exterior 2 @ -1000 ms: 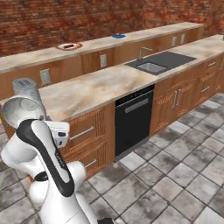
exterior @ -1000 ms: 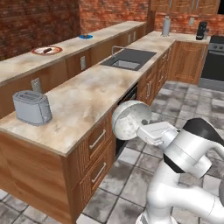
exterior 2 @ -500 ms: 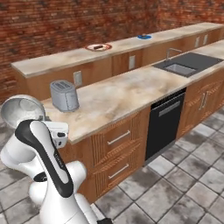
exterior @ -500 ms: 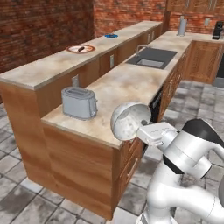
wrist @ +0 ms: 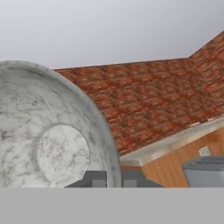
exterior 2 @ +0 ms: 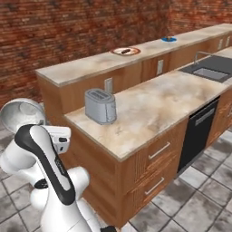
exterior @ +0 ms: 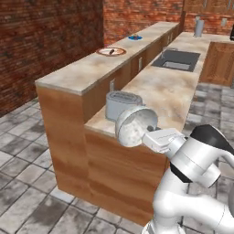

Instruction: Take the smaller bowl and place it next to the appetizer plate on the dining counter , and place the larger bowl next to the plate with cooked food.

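I am seeing even, soft rendered light in all my views, with no hard shadows and no glare. The brick wall (exterior: pixel 50 41) at nine o'clock is looking dimmer than the dining counter (exterior: pixel 87 73), whose pale top is catching the light. In my hand view the smaller bowl (wrist: pixel 48 131) is appearing bright and slightly soft. Far things are looking coarse and blurred.

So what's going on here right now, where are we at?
The arm's end effector is shut on the rim of the smaller bowl, carrying it tilted on its side in the air beside the lower counter with the toaster. The appetizer plate and the plate with cooked food sit on the dining counter beyond, so the bowl is not yet placed.
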